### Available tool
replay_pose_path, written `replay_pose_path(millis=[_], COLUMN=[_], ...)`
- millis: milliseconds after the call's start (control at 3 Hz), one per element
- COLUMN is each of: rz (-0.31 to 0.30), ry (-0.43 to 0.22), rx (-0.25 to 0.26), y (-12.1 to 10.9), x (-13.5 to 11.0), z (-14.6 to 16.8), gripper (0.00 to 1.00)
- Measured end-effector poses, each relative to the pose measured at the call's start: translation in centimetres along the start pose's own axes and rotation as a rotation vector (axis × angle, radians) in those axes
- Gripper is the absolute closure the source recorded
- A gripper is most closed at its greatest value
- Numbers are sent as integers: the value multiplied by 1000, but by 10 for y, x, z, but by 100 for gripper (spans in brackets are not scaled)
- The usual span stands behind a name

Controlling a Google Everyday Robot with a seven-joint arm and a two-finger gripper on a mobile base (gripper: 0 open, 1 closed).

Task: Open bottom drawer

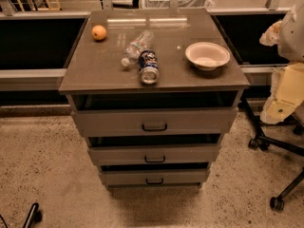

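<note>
The approach is judged pending: the claw (278,109), its state not discernible, is held right of the desk (95,70) and must be brought down-left to the dark pull (155,180) of the bottom drawer (185,177), lowest of three.

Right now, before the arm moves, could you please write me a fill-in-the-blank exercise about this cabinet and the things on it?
1. The grey cabinet has ___ drawers, and the bottom drawer is the lowest.
2. The soda can lies on its ___ beside the plastic bottle.
3. The round fruit at the back left of the top is an ___.
4. The gripper is near the ___ edge of the view, away from the drawers.

Missing words: three; side; orange; right.
</note>
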State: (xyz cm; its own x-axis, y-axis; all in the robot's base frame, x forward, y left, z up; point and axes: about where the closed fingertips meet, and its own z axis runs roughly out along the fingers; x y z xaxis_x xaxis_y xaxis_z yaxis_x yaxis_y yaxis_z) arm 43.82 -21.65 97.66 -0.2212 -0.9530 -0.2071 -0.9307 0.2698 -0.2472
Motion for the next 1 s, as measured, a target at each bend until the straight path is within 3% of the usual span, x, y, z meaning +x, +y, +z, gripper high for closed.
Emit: replay_pose_path(millis=[667,1000], rz=[-4,16], ry=[-24,-132], rx=[-24,-145], y=[-1,11], x=[-1,5], z=[4,66], gripper=[0,0])
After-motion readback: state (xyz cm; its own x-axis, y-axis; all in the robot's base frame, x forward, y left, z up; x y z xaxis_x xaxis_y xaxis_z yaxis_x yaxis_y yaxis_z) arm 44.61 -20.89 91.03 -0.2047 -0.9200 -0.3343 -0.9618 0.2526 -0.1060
